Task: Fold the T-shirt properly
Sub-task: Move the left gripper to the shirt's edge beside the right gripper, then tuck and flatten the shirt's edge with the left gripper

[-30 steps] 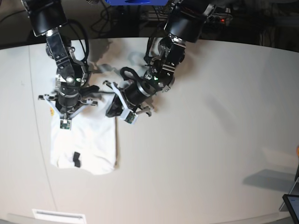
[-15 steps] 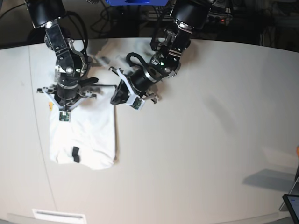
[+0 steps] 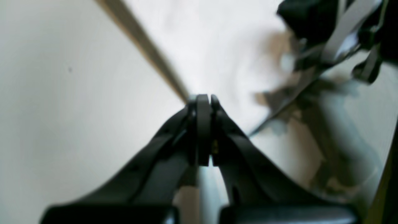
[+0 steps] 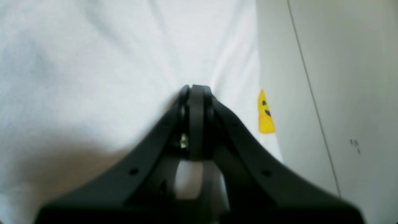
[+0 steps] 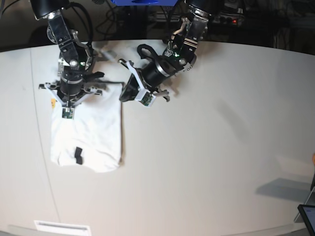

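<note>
T-shirt (image 5: 87, 132): folded white rectangle on the table (image 5: 221, 137), black neck label (image 5: 78, 156) near its front edge. Right pincer (image 4: 196, 93): closed, gripping the cloth, over the rear hem. Left pincer (image 3: 203, 99): closed, empty, beside the rear corner. Advice: keep the grip while drawing the cloth back.

One T-shirt (image 5: 88, 137), two pincers, left (image 3: 203, 99) and right (image 4: 196, 90), one table (image 5: 221, 147)
</note>
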`<control>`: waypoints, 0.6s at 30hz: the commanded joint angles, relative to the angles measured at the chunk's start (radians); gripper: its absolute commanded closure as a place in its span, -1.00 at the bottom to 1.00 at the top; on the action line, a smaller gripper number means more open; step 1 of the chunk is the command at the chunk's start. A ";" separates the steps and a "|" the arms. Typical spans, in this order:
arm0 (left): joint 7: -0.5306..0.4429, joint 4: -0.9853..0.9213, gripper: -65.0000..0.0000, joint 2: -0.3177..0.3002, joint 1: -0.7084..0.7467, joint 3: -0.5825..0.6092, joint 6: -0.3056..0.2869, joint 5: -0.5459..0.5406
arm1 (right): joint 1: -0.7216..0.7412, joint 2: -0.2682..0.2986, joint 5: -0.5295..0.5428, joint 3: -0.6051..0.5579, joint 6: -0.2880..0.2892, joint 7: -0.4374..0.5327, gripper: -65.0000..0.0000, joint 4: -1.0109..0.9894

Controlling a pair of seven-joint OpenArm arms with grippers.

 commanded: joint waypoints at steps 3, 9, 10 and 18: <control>-0.023 0.033 1.00 0.010 -0.033 0.001 -0.005 -0.011 | -0.022 0.002 0.095 -0.008 0.022 -0.142 0.98 -0.010; -0.021 0.022 1.00 0.070 -0.144 0.056 -0.005 -0.022 | -0.021 0.002 0.095 -0.009 0.022 -0.142 0.98 -0.009; -0.021 0.019 1.00 0.084 -0.161 0.068 -0.005 -0.022 | -0.021 0.002 0.094 -0.011 0.022 -0.142 0.98 -0.003; -0.028 -0.167 1.00 0.143 -0.258 0.084 -0.005 -0.019 | -0.042 0.002 0.094 -0.011 0.022 -0.148 0.98 0.045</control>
